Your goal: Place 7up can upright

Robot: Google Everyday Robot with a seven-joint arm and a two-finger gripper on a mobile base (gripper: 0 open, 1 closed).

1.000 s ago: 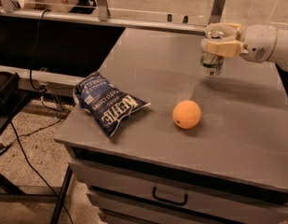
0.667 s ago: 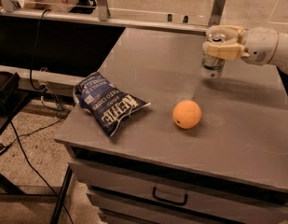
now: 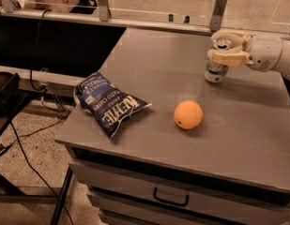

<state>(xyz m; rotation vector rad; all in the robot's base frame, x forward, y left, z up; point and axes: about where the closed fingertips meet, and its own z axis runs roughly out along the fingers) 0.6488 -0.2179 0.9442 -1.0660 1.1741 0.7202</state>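
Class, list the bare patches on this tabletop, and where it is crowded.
Free: the grey tabletop's far stretch between the blue crisp bag and the silver-white 7up can; the near corner beyond the round orange fruit. Crowded: around the can, being released by the cream gripper.

The cream gripper (image 3: pixel 219 46), beyond the orange fruit (image 3: pixel 187 115), is releasing the silver-green 7up can (image 3: pixel 215 73); a blue, white-lettered chip bag (image 3: pixel 109 104) is lying left of it.

Grey worktop (image 3: pixel 238 144): blue Kettle chip bag (image 3: pixel 109 104) front left; round orange fruit (image 3: pixel 187 115) centre; silver-white 7up can (image 3: pixel 215 73) upright far right, tool (image 3: pixel 219 46) releasing top.
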